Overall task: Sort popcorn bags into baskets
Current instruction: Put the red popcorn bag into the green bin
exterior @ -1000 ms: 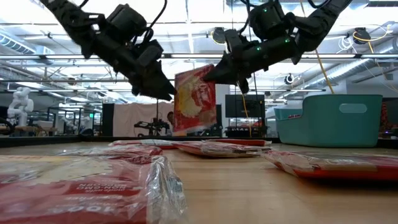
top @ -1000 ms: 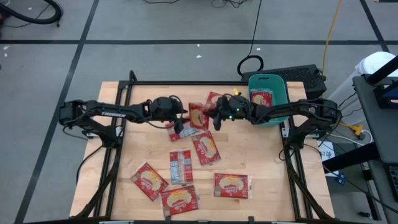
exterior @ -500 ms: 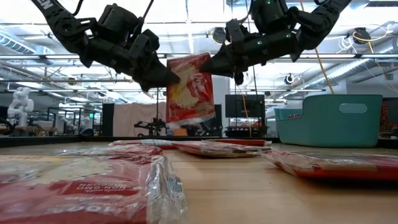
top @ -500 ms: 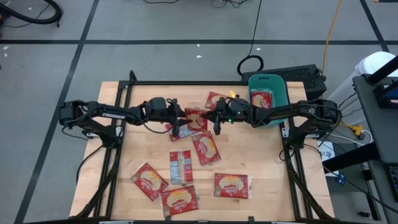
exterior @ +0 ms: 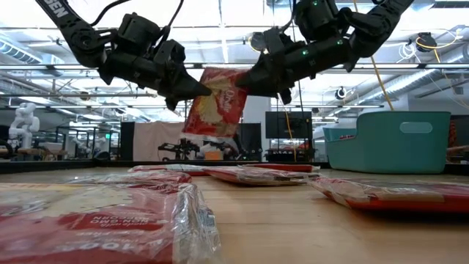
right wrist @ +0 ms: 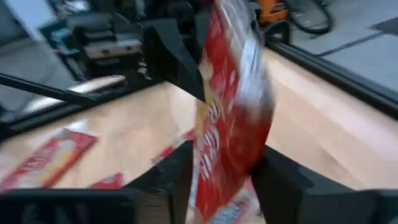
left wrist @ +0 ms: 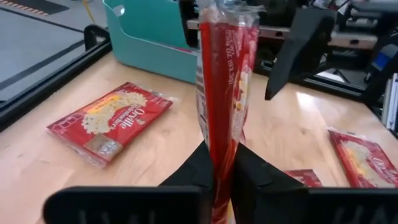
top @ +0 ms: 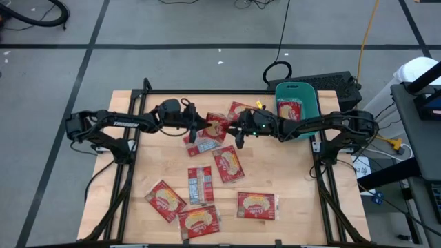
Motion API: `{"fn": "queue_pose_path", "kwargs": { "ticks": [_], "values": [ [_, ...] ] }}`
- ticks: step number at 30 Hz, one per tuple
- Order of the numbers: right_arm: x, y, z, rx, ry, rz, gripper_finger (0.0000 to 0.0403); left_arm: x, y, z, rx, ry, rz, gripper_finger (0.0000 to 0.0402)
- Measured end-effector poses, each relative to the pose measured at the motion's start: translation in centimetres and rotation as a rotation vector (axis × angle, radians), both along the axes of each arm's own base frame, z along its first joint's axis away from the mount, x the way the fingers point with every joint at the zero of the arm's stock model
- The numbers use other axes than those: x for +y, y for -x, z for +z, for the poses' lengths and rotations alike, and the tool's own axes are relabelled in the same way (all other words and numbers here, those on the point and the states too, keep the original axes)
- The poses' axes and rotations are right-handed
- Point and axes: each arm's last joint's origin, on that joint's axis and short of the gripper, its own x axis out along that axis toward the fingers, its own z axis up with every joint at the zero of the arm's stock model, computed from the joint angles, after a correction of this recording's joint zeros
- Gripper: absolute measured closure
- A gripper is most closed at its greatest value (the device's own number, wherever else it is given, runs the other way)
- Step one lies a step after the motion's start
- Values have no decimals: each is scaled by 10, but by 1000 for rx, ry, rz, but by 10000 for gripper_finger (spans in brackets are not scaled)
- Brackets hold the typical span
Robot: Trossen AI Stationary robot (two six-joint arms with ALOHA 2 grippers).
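One bag (top: pixel 290 108) lies in the teal bin (top: pixel 308 96); about eight lie loose on the table (top: pixel 296 179), so most of the sorting is left; a further bag (exterior: pixel 215 102) hangs in mid-air between the arms; the left gripper (left wrist: pixel 222 163) is clenched on its edge; the right gripper (right wrist: pixel 225 169) stands released, fingers spread around it
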Motion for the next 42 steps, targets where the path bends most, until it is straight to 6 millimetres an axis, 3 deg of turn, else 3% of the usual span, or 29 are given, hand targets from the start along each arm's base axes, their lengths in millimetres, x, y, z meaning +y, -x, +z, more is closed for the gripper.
{"fn": "queue_pose_path", "kwargs": {
  "ticks": [8, 15, 21, 25, 34, 37, 42],
  "values": [
    [5, -1, 1, -10, 29, -66, 186, 4, -2, 5, -84, -6, 6, 378],
    [5, -3, 7, -64, 81, -53, 180, 0, -6, 18, -219, 1, -59, 384],
    [7, -4, 14, -124, 132, -40, 221, -3, -13, 11, -222, 27, -75, 380],
    [7, -4, 11, -102, 111, -45, 271, -5, -17, 2, -193, 40, -68, 363],
    [3, -2, 5, -34, 71, -57, 383, -9, -20, 2, -205, 30, -5, 372],
    [0, 2, 3, 15, 61, -58, 394, -9, -21, 0, -184, 48, 9, 341],
    [-8, 16, 9, 82, 21, -78, 380, -10, -20, -3, -148, 57, 20, 249]
  ]
}}
